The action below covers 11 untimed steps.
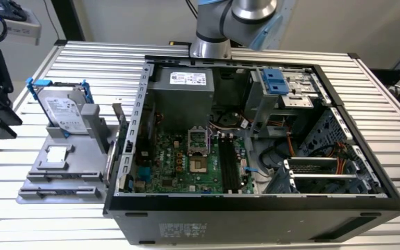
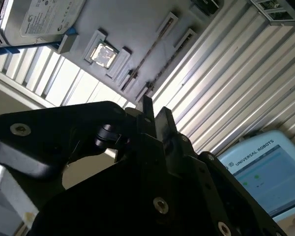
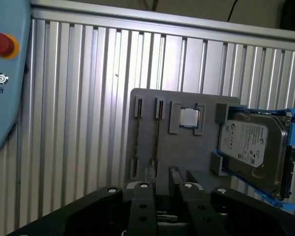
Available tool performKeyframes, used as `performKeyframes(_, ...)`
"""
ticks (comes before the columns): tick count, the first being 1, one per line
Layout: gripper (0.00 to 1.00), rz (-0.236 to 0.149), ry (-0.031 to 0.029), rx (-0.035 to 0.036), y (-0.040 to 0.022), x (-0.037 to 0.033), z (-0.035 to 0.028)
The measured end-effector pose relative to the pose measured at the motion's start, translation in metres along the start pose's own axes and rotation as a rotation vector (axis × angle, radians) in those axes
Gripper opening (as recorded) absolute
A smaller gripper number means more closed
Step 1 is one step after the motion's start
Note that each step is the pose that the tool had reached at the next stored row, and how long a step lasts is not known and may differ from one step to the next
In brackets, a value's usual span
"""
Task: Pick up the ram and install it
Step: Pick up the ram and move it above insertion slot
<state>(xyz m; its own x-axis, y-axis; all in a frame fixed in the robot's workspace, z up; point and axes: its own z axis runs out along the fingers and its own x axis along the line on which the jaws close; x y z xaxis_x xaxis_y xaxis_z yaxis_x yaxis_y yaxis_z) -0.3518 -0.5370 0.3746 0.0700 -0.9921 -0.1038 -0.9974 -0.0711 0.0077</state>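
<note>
- Bench (image 1: 387, 99) of metal slats, exterior view: a computer case (image 1: 255, 208) lies on it with its side off. The green motherboard (image 1: 179, 166) and its long black slots (image 1: 229, 161) are in sight.
- At the exterior view's left, just beside the case, a grey tray (image 1: 47, 182) carries a silver drive (image 1: 64, 112) in a blue bracket. A small square chip (image 1: 58, 153) sits lower in the frame.
- Arm (image 1: 210, 41) base stands at the upper middle, behind the case.
- First wrist view: the fingers (image 3: 150, 173) hang over the tray (image 3: 187, 152), parted by a gap and gripping nothing.
- The ram (image 3: 156, 140) shows as a thin dark strip on edge in the tray slot nearest the chip (image 3: 189, 118). The fingers are well above it and do not touch it.
- The drive (image 3: 253, 147) sits beyond the chip. A blue pendant (image 3: 2, 73) with a red button lies on the bench, well apart from the tray.
- Second wrist view: the fingers (image 2: 163, 118) stand with a narrow gap and hold nothing.
- The ram (image 2: 150, 51) lies in its slot between the chip (image 2: 103, 55) and a second slot. The drive (image 2: 44, 17) is past the chip and the pendant (image 2: 260, 167) lies off the tray.
</note>
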Motion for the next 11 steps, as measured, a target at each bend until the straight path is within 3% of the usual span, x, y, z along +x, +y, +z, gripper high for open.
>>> performKeyframes(11,1.0,0.001,0.0001,0.0009,0.0,0.0007,0.0024)
